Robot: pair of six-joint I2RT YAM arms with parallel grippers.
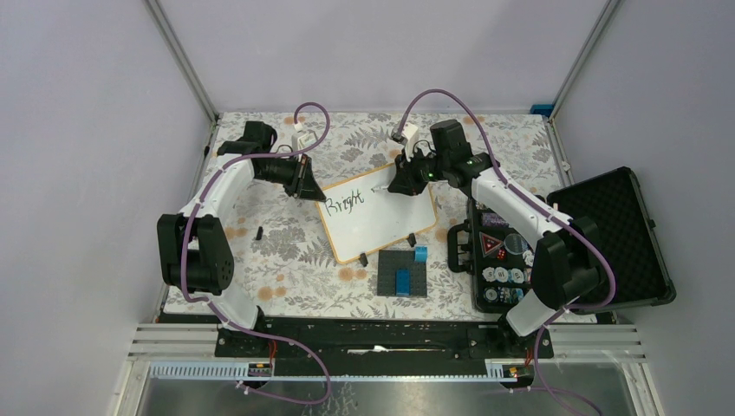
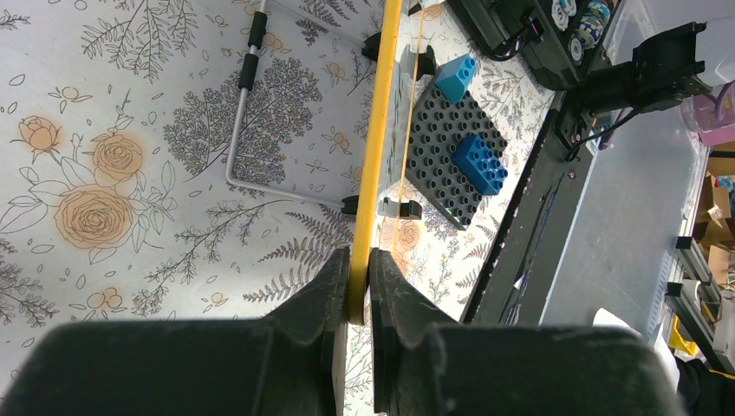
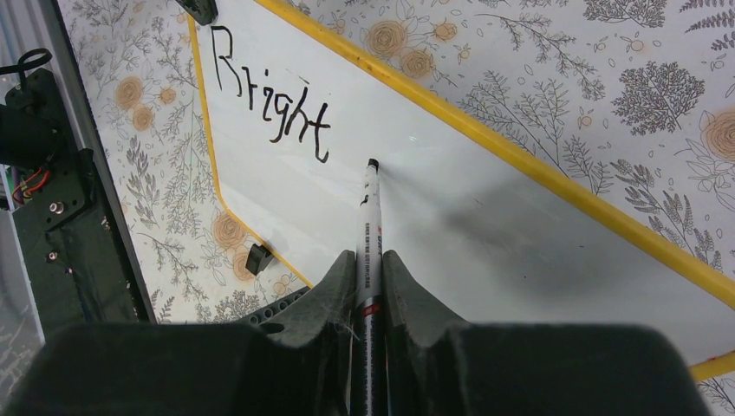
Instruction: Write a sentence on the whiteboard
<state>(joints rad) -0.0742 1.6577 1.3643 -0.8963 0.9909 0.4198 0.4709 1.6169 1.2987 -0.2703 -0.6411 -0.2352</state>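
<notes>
The whiteboard (image 1: 386, 227) with its orange-yellow frame lies tilted mid-table. On its upper left part stands one dark handwritten word of the sentence (image 1: 342, 201), "Bright" (image 3: 270, 102). My left gripper (image 1: 309, 186) is shut on the board's frame (image 2: 379, 139) at the far left corner, with the jaws (image 2: 360, 264) pinching the thin edge. My right gripper (image 1: 401, 179) is shut on a white marker (image 3: 371, 217). The marker's black tip sits at the white surface (image 3: 503, 225) just right of the "t". The fingers (image 3: 342, 277) clamp the barrel.
A dark grey brick plate (image 1: 403, 274) with blue bricks sits just in front of the board. A black case of poker chips (image 1: 496, 260) lies open at the right, with its lid (image 1: 620, 230) spread flat. A small black piece (image 1: 259, 232) lies left of the board.
</notes>
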